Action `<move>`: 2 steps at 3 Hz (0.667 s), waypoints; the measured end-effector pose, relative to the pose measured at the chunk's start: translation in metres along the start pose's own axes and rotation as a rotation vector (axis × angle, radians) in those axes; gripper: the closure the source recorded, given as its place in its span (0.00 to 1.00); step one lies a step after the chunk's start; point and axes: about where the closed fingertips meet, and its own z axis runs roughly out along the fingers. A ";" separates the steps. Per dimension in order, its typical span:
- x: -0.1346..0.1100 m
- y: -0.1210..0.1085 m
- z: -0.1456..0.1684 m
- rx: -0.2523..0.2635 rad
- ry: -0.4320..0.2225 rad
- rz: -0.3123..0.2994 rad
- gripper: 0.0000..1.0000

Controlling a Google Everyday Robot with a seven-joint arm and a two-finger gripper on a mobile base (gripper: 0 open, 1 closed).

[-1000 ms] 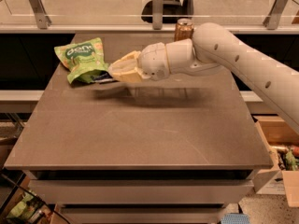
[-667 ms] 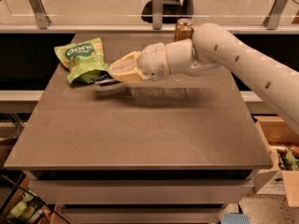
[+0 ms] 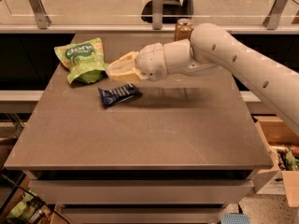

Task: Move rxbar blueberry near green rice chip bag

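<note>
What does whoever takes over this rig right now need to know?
Gripper: above the table, between bag and bar, just right of the bag; the bar is not in it.
Bar: flat on the table, below the gripper, front-right of the bag, close to it but not touching.
Can: at the back edge, behind the arm.
Done: the bar lies near the bag, so the placing looks complete.
Left: probably only to draw the arm back without brushing bar or bag.
</note>
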 end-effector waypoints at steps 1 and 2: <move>-0.001 0.001 0.002 -0.004 -0.002 -0.001 0.36; -0.002 0.002 0.005 -0.009 -0.003 -0.002 0.12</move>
